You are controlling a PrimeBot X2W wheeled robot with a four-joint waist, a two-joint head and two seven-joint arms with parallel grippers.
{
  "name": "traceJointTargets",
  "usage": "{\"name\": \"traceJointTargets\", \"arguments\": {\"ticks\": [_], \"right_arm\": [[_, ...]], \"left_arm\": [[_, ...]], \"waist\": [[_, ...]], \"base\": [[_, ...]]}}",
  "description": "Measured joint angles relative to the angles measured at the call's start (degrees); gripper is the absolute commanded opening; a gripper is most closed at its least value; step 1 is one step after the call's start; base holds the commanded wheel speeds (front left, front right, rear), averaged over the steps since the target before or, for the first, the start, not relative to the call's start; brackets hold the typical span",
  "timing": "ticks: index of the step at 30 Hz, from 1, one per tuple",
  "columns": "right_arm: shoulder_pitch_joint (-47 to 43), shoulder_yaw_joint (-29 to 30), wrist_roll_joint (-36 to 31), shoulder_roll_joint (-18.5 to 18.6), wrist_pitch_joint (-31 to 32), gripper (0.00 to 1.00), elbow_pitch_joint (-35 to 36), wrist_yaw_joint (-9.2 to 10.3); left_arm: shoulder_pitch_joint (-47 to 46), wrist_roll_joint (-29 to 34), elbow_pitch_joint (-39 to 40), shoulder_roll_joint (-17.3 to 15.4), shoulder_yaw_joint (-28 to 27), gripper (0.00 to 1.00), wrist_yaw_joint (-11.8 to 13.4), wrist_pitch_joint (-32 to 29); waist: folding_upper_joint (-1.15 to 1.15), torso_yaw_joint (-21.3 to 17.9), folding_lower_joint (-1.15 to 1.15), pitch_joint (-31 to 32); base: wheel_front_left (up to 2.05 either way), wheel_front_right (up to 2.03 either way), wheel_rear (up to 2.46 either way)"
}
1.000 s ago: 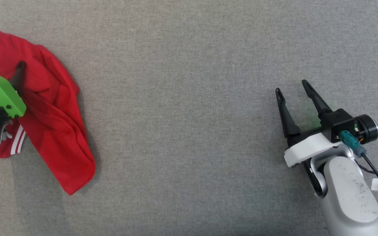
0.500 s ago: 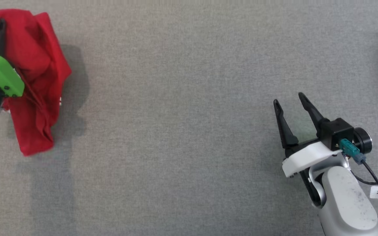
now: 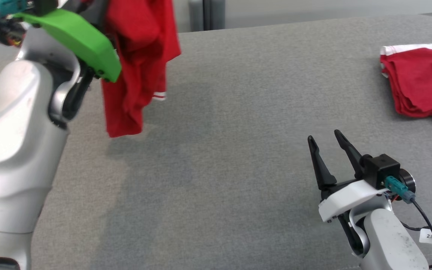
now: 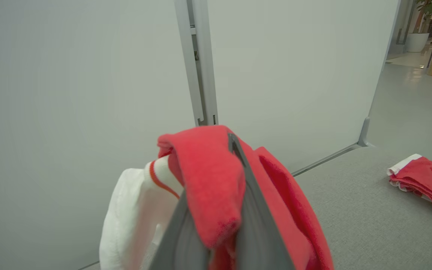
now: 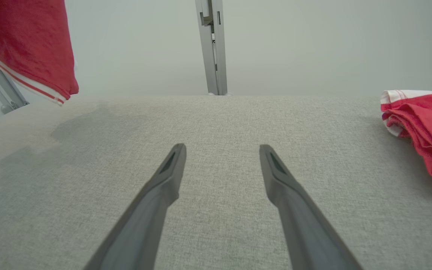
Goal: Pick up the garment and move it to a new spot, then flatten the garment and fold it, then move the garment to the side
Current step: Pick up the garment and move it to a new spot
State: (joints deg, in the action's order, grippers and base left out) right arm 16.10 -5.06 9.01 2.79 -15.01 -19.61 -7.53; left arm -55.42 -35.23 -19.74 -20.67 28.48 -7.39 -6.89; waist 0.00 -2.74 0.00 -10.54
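The red garment (image 3: 137, 56) with white striped trim hangs bunched in the air over the table's back left, clear of the grey surface. My left gripper (image 4: 232, 144) is shut on a fold of the garment (image 4: 204, 176), and a white ribbed part (image 4: 133, 210) droops to the fingers' left. The left arm's green cover (image 3: 77, 37) sits beside the cloth. The garment's striped hem (image 5: 32, 48) shows at the upper left of the right wrist view. My right gripper (image 3: 324, 135) (image 5: 222, 147) stands open over bare table at the lower right, holding nothing.
A second red garment (image 3: 422, 84) (image 5: 426, 123) (image 4: 426, 180) with a white band lies folded at the table's far right. The grey fabric table (image 3: 238, 131) ends at a pale wall panel with a metal post (image 3: 204, 15) behind it.
My left arm has lifted the garment off the table, up and rightward, so it now hangs free. The head camera has shifted, bringing the table's back edge and the folded garment into view. Right gripper stays open.
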Motion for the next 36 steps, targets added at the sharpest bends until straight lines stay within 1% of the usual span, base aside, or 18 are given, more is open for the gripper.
{"name": "traceJointTargets", "arguments": {"ticks": [5,7,9,13,18,21,23,25,28,30,31,32,33,34,36], "right_arm": [[-0.09,-0.25,1.13,0.01,0.01,1.00,0.14,0.00],[-0.07,-0.07,1.41,0.01,0.00,1.00,0.22,0.00],[0.00,0.22,1.64,0.02,0.01,1.00,0.34,0.00],[0.65,0.47,2.11,0.02,0.01,1.00,0.81,0.00],[2.35,0.42,2.87,0.03,0.01,1.00,1.41,0.00],[3.19,0.09,3.22,0.02,0.01,1.00,1.75,0.00],[3.81,0.04,3.54,0.02,0.01,1.00,2.07,0.00],[4.38,-0.01,3.63,0.03,0.01,1.00,2.29,0.00],[5.04,-0.01,3.65,0.03,0.01,1.00,2.55,0.00],[5.46,0.00,3.64,0.02,0.01,1.00,2.54,0.00],[5.73,-0.03,3.63,0.02,0.01,1.00,2.54,0.00],[6.00,-0.05,3.60,0.02,0.01,1.00,2.54,0.00],[6.20,-0.09,3.57,0.02,0.01,1.00,2.53,0.00],[6.27,-0.10,3.55,0.04,0.01,1.00,2.52,0.00],[6.58,-0.11,3.39,0.01,0.01,1.00,2.46,0.00]], "left_arm": [[-4.33,-1.58,-0.26,5.44,5.41,0.00,0.00,4.10],[-5.08,-3.61,-0.98,7.09,7.56,0.00,0.00,5.12],[-5.23,-4.88,-1.82,7.64,11.29,0.00,-0.01,5.99],[-5.03,-7.03,-5.27,6.69,17.33,0.00,-0.16,7.27],[-3.97,-6.64,-13.08,2.67,23.74,0.00,-0.16,8.80],[-4.26,-4.19,-17.95,0.21,26.73,0.00,-0.16,10.56],[-5.48,-2.09,-21.75,-1.14,27.35,0.00,-0.14,12.72],[-6.91,-1.44,-24.72,-1.59,27.00,0.00,0.40,14.80],[-8.48,-0.36,-28.53,-1.32,26.93,0.00,0.82,17.13],[-9.07,-0.52,-30.66,-0.52,26.42,0.00,0.86,18.42],[-9.23,-0.64,-31.30,-0.09,26.06,0.17,0.85,19.04],[-9.41,-1.16,-32.06,0.46,25.50,0.39,0.85,19.61],[-9.53,-1.89,-32.71,0.92,24.96,0.49,0.85,20.04],[-9.53,-2.38,-33.18,1.35,24.55,1.00,0.85,20.41],[-9.48,-3.54,-34.01,2.20,23.65,1.00,0.77,21.00]], "waist": [[0.00,-3.66,0.00,1.02],[0.00,-4.93,0.00,1.10],[0.00,-6.21,0.00,0.91],[0.00,-7.80,0.00,-0.57],[0.00,-9.05,0.00,-4.06],[0.00,-9.76,0.00,-6.34],[0.00,-10.25,0.00,-7.93],[0.00,-10.67,0.00,-9.32],[0.00,-11.27,0.00,-11.25],[0.00,-11.58,0.00,-12.39],[0.00,-11.67,0.00,-12.77],[0.00,-11.73,0.00,-13.15],[0.00,-11.74,0.00,-13.45],[0.00,-11.66,0.00,-13.58],[0.00,-11.29,0.00,-13.62]], "base": [[0.00,0.00,0.00],[0.00,0.00,0.00],[0.00,0.00,0.00],[0.00,0.00,0.00],[0.00,0.00,0.00],[0.00,0.00,0.00],[0.00,0.00,0.00],[0.00,0.00,0.00],[0.00,0.00,0.00],[0.00,0.00,0.00],[0.00,0.00,0.00],[0.00,0.00,0.00],[0.00,0.00,0.00],[0.00,0.00,0.00],[0.00,0.00,0.00]]}}
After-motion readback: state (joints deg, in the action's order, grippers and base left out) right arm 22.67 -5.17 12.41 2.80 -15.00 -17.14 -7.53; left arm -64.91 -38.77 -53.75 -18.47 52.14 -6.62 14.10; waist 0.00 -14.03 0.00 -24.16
